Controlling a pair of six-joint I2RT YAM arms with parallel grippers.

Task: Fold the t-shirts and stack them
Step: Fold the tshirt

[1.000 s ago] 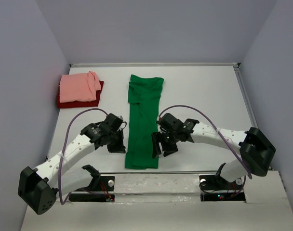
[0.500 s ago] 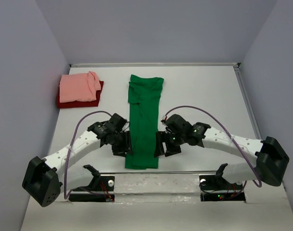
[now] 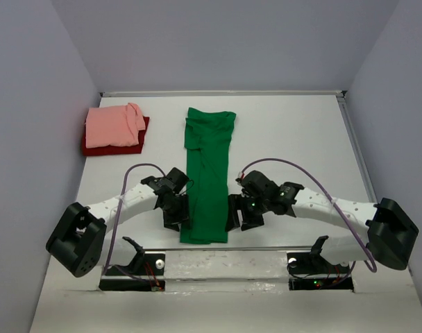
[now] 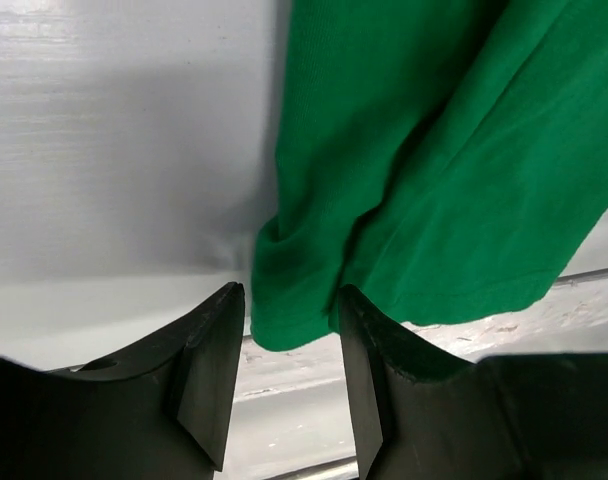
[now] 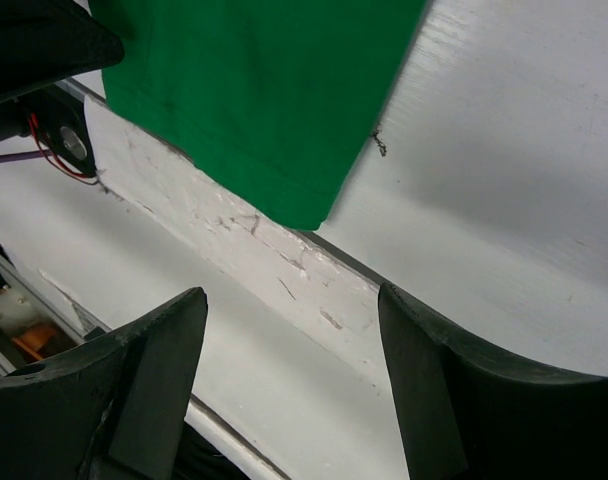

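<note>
Green t-shirt (image 3: 207, 173) lies folded into a long narrow strip down the centre of the table (image 3: 294, 139), collar end toward the top of the frame, hem at the bottom edge of the tabletop. Salmon pink t-shirt (image 3: 112, 126) sits folded at upper left, stacked on the dark red t-shirt (image 3: 93, 148), which shows only as a border along the pink one's lower and right sides; this stack is well apart from the green strip. Both arms are bent inward and low, one at each lower corner of the green shirt. Left gripper (image 3: 178, 211) is at the strip's lower left edge. In the left wrist view the left gripper (image 4: 287, 380) has its jaws apart, with the folded corner of the green shirt (image 4: 434, 150) bunched into the gap between them; the cloth meets the right-hand finger, and contact with the other finger cannot be told. Right gripper (image 3: 235, 214) is just beside the strip's lower right edge. In the right wrist view the right gripper (image 5: 292, 300) is spread wide and holds nothing; the hem corner of the green shirt (image 5: 254, 90) lies in the upper middle of that frame, ending just at the scuffed white strip (image 5: 284, 265) bordering the table.
</note>
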